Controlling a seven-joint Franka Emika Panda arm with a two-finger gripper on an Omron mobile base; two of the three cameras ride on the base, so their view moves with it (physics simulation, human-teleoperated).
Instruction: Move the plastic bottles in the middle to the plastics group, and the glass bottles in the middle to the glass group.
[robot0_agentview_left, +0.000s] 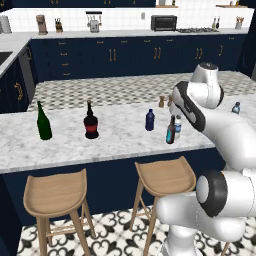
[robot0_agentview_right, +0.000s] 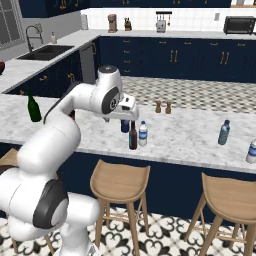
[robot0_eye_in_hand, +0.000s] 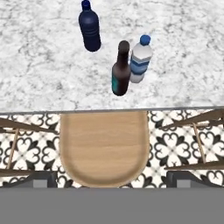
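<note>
Marble counter (robot0_eye_in_hand: 43, 65): cyan-bottomed bottle (robot0_eye_in_hand: 121, 70) touching whitish bottle (robot0_eye_in_hand: 140, 60), navy bottle (robot0_eye_in_hand: 89, 27) near.

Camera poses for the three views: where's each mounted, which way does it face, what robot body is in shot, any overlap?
Left base view: behind-left, facing forward-down at the marble counter; white arm rises lower right.
Right base view: behind-right, same counter; arm rises lower left.
Hand view: above the counter edge, looking down on a wooden stool; finger tips at the bottom.
Shared by all: stubby navy bottle, cyan-bottomed dark bottle, pale blue-banded bottle.

Seven bottles (robot0_agentview_left: 150, 120), three stools (robot0_agentview_left: 165, 176).
</note>
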